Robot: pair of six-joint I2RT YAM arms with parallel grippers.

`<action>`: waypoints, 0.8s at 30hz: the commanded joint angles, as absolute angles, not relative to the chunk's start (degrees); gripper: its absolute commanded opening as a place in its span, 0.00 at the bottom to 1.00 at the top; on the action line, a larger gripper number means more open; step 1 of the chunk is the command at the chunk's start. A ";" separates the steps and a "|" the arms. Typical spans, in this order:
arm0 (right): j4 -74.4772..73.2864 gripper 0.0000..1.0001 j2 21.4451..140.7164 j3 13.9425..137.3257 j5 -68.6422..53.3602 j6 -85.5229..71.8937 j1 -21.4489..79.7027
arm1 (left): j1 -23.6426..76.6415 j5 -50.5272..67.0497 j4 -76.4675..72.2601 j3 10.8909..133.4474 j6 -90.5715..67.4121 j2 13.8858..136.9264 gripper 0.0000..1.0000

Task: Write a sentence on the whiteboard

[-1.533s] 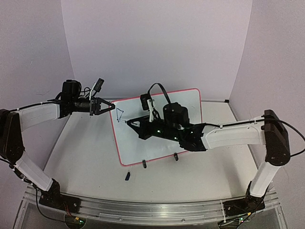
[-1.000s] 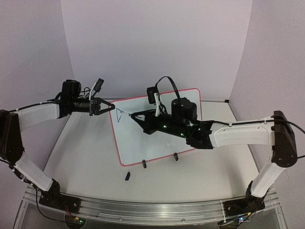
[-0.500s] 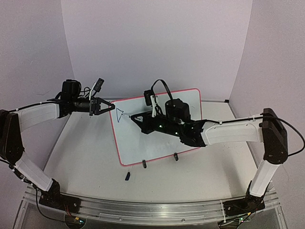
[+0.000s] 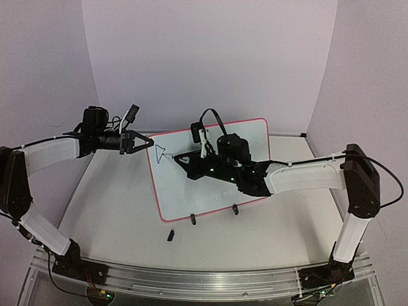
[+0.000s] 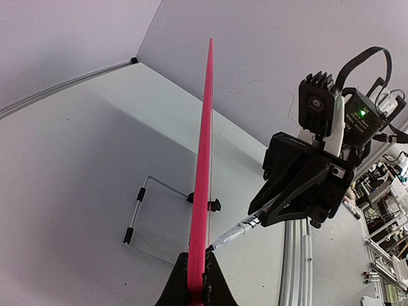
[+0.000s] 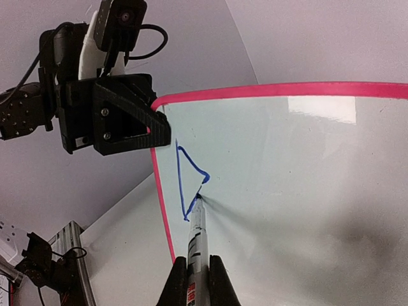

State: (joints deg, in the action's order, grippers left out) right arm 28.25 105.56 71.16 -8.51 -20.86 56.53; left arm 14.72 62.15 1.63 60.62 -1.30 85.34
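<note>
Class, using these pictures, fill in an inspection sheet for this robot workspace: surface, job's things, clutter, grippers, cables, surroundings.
Surface: white table, with a metal rail at its near edge.
Job's things: whiteboard propped on black clip feet; a blue triangle-like mark near its left rim; marker tip at the mark.
Clutter: small dark object on the table in front of the board, possibly a cap.
Grippers: left gripper jaws shut on the whiteboard's left rim; right gripper jaws shut on the marker.
Cables: black cable loops above the right wrist.
Surroundings: plain pale walls.
</note>
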 commanded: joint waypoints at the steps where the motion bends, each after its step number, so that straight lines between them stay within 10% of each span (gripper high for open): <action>1: 29.18 0.00 105.06 71.40 -5.30 -20.91 56.32 | 15.47 61.09 5.36 61.35 3.25 84.53 0.00; 24: 32.22 0.00 103.61 66.89 -7.36 -22.48 56.30 | 15.50 61.08 5.53 61.51 3.47 84.80 0.00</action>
